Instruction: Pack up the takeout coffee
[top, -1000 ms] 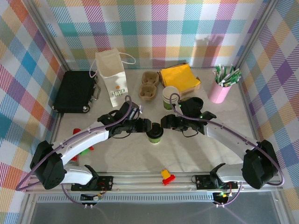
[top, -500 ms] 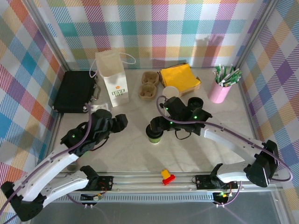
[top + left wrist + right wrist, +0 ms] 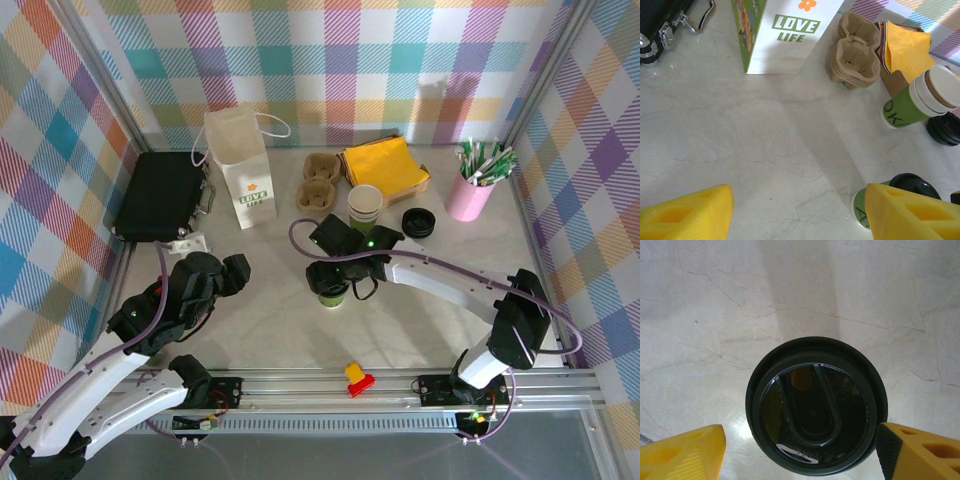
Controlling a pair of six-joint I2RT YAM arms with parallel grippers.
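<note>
1. The table is bare marble under the left gripper.
2. The bag stands upright, mouth up, beyond the right gripper and off to its left. It is judged to be where the coffee goes.
3. The right gripper points down at a tilt with its jaws wide, one finger on each side of the coffee. It grips nothing: one finger stands clear of the cup, and the other sits at the rim of the lid, where contact cannot be told.
4. The left gripper is also spread wide and empty, with only table between its fingers. The coffee lies to its right, outside the jaws.
5. The coffee stands upright directly beneath the right gripper and between its fingers. Its long axis is vertical, at an angle to that gripper's approach. The right arm is much the nearer, so the next move likely calls for lowering and closing on the cup wall below the lid.
6. The lid is black, seated on the cup, and faces up at the right gripper.
</note>
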